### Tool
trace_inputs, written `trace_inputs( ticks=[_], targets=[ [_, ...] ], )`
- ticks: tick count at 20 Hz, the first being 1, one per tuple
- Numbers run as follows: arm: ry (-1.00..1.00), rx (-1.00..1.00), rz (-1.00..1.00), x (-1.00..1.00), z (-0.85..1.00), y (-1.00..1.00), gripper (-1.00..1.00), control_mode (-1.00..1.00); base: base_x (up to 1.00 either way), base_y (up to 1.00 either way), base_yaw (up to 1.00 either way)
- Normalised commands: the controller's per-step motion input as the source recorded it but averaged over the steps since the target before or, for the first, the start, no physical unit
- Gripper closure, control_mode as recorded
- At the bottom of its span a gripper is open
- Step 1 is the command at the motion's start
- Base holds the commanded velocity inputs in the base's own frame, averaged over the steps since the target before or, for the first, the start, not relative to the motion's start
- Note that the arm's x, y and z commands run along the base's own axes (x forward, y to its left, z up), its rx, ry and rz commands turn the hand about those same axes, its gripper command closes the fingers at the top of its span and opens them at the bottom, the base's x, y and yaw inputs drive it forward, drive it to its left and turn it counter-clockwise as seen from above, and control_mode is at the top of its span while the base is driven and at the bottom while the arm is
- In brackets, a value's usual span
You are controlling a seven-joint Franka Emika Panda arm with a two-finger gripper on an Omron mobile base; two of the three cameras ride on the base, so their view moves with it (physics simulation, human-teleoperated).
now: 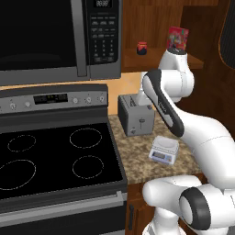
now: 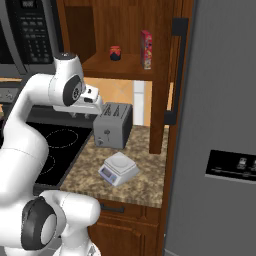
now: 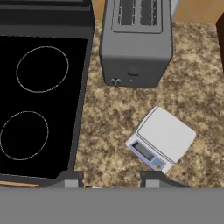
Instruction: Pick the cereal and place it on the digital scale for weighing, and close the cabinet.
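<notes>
The cereal (image 1: 177,39) (image 2: 146,49) is a thin red box standing upright on the shelf of the open cabinet (image 1: 202,62) (image 2: 125,66). The cabinet door (image 2: 176,70) stands swung out to the right. Below, the white digital scale (image 1: 164,149) (image 2: 119,168) (image 3: 162,136) sits on the granite counter with nothing on its platform. My gripper (image 2: 85,114) (image 3: 110,179) hangs above the counter, in front of the toaster and well below the shelf. It points down, open, with nothing between its fingertips.
A grey two-slot toaster (image 1: 135,114) (image 2: 113,125) (image 3: 136,41) stands behind the scale. A small red-lidded jar (image 1: 142,47) (image 2: 115,53) shares the shelf. The black stove (image 1: 55,156) and microwave (image 1: 46,36) lie to the left, and a grey fridge (image 2: 220,125) to the right.
</notes>
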Motion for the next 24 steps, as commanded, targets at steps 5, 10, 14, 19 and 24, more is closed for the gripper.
trace_inputs(
  ticks=[5, 10, 14, 19, 24],
  targets=[
    [-0.01, 0.0, 0.0, -0.08, -0.01, 0.0, -1.0, -1.0, 0.0, 0.0, 0.0],
    [-0.06, 0.0, 0.0, -0.29, 0.09, 0.0, -1.0, -1.0, 0.0, 0.0, 0.0],
    [-0.18, 0.0, 0.0, -0.33, 0.53, 0.0, -1.0, -1.0, 0.0, 0.0, 0.0],
    [-0.21, 0.0, 0.0, -0.17, 0.57, -0.01, -1.0, -1.0, 0.0, 0.0, 0.0],
    [-0.09, 0.0, -0.06, -0.03, 0.42, -0.17, -1.0, -1.0, 0.0, 0.0, 0.0]
  ],
)
